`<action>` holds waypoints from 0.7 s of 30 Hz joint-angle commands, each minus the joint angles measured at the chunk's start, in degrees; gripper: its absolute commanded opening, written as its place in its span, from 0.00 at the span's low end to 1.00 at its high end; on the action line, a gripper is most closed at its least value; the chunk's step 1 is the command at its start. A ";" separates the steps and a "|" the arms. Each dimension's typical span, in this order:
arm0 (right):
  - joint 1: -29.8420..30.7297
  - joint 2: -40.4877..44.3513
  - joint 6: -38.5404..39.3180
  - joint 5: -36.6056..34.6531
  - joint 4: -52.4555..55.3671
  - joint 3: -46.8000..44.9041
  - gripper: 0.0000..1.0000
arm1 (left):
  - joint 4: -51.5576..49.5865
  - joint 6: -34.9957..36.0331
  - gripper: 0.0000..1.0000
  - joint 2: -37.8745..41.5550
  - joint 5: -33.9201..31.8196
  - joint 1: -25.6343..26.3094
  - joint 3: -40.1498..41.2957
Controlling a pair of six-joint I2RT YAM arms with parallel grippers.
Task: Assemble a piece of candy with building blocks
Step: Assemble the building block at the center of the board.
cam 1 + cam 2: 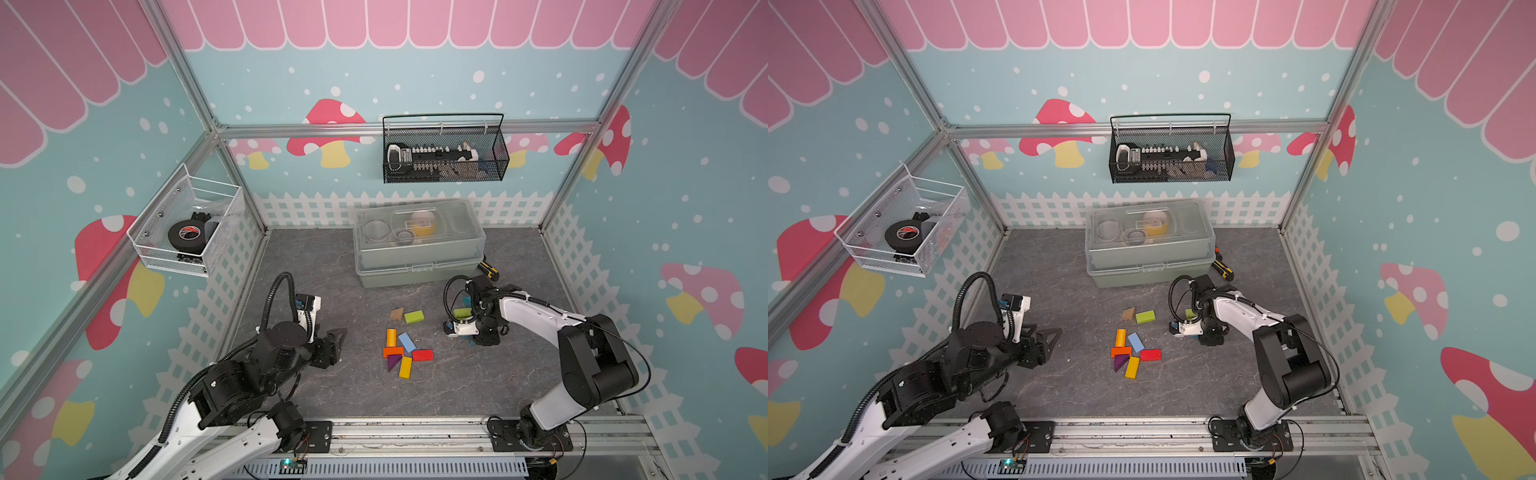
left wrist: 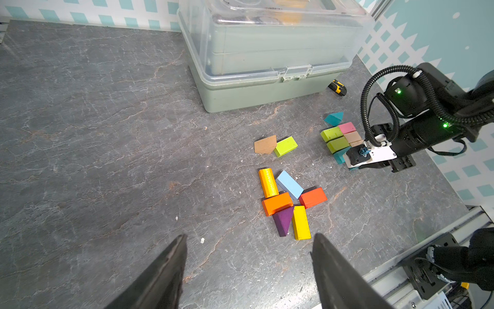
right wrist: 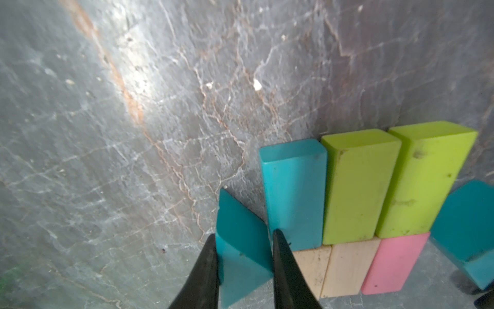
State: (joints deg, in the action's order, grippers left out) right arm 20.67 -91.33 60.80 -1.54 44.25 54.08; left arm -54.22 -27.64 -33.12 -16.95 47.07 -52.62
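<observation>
Right gripper (image 3: 244, 234) clamps teal prism (image 3: 235, 275) beside teal bar (image 3: 294, 192).

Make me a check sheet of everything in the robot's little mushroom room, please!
Surface: grey marbled tabletop, a few pale crumbs.
Job's things: loose blocks in the middle; a neat group of green, pink, tan and teal blocks by the right arm.
Clutter: clear lidded box; black-and-yellow tool beside it.
Grippers: left gripper open, empty; right gripper fingers shut on a teal triangle block.
Cables: black hose loops over the left arm; coiled cable on the right arm.
Surroundings: mushroom walls; white basket holding a tape roll; black mesh basket.
</observation>
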 commanded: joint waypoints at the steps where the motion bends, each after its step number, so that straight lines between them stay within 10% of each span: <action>1: -0.19 0.24 0.00 0.92 0.41 -0.27 0.06 | -0.19 0.56 0.73 0.61 -0.99 0.53 0.51; 21: -0.20 3.23 -0.06 1.54 -0.40 -2.49 0.17 | -0.25 0.48 0.73 1.08 -1.01 1.09 0.55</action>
State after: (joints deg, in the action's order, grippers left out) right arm 20.67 -89.45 60.75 -1.39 43.09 52.23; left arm -54.22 -27.66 -32.75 -16.97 47.72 -52.62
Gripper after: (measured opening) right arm 0.268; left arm 0.732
